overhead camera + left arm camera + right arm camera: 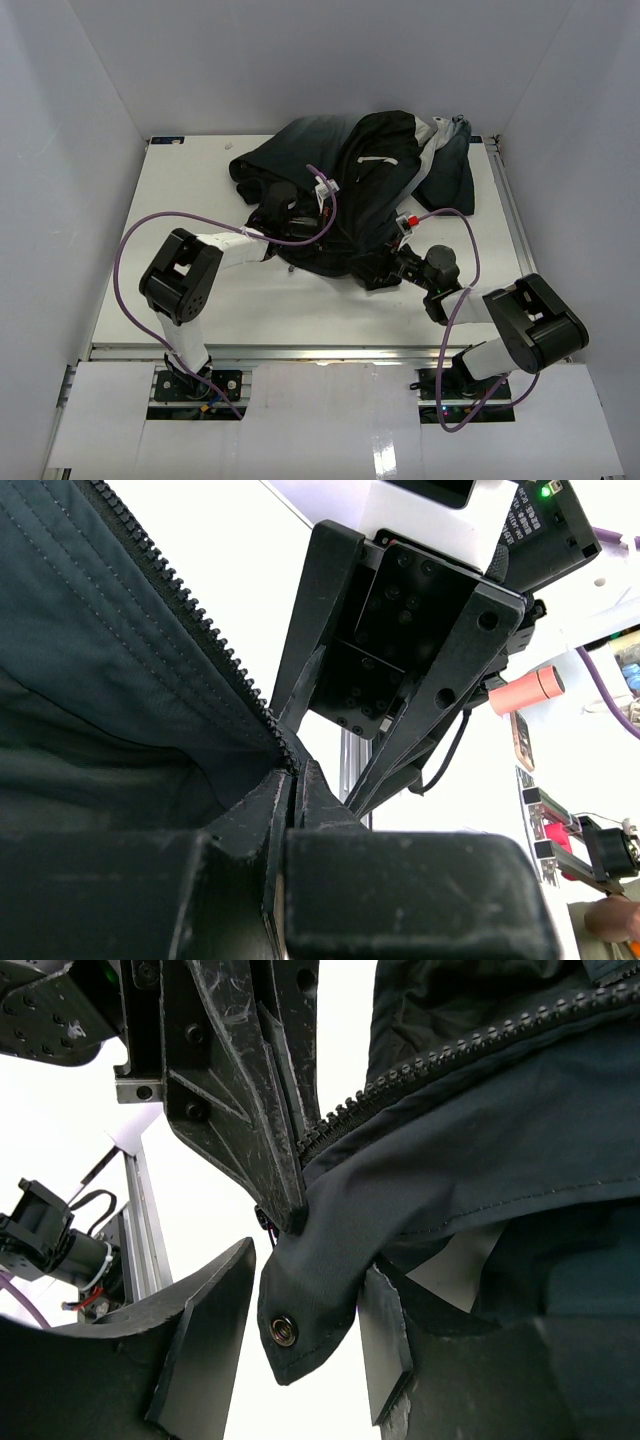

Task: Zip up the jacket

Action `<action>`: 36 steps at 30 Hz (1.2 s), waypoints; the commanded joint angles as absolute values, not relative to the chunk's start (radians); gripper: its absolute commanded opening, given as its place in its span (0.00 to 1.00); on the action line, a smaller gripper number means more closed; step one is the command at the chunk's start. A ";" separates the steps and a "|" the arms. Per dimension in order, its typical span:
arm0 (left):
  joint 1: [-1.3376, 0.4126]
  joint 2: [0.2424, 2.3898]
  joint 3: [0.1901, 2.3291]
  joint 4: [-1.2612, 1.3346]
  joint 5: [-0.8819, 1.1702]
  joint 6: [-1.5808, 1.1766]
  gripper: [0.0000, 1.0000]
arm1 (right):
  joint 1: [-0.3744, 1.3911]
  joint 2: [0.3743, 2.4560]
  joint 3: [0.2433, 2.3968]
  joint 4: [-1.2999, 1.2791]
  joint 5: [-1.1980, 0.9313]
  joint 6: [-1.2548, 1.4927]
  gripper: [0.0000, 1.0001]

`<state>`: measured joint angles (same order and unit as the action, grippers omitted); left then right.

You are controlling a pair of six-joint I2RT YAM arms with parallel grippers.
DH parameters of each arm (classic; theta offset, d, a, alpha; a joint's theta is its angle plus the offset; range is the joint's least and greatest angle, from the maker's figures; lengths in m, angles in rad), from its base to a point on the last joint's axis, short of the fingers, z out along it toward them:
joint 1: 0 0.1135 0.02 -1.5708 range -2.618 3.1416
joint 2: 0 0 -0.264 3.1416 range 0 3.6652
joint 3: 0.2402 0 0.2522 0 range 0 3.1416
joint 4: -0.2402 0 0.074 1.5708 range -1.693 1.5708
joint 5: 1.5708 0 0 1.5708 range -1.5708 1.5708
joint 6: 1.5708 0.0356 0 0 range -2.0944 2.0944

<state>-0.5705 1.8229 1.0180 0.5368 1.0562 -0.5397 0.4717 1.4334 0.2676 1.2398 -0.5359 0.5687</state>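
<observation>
The dark jacket (365, 185) lies crumpled at the middle and back of the table. My left gripper (322, 230) is at its near hem. In the left wrist view it (289, 776) is shut on the jacket's edge (120, 660), right at the lower end of the zipper teeth (205, 630). My right gripper (388, 260) faces it from the right. In the right wrist view it (300, 1305) is open, with the jacket's hem corner (320, 1270) and its metal snap (283, 1329) hanging between the fingers (205, 1330). The zipper teeth (450, 1050) run up to the right.
The white table (200, 190) has a raised rim (508, 210) along its sides and white walls around it. Purple cables (140, 240) loop off both arms. A jacket sleeve (452, 170) spreads to the back right. The right gripper's body (400, 650) fills the upper middle of the left wrist view.
</observation>
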 commanded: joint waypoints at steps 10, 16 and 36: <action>-0.568 1.761 1.005 0.603 1.072 -0.565 0.00 | 0.469 1.434 0.330 1.269 -0.535 0.560 0.38; -0.564 1.751 1.007 0.596 1.070 -0.569 0.08 | 0.470 1.442 0.326 1.248 -0.533 0.555 0.10; -0.555 1.654 0.942 0.218 0.803 -0.327 0.53 | 0.468 1.444 0.314 1.239 -0.511 0.567 0.08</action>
<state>-0.5617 1.6966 0.9412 0.2728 0.8785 -0.3753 0.4713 1.4628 0.2977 1.2102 -0.5263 0.5735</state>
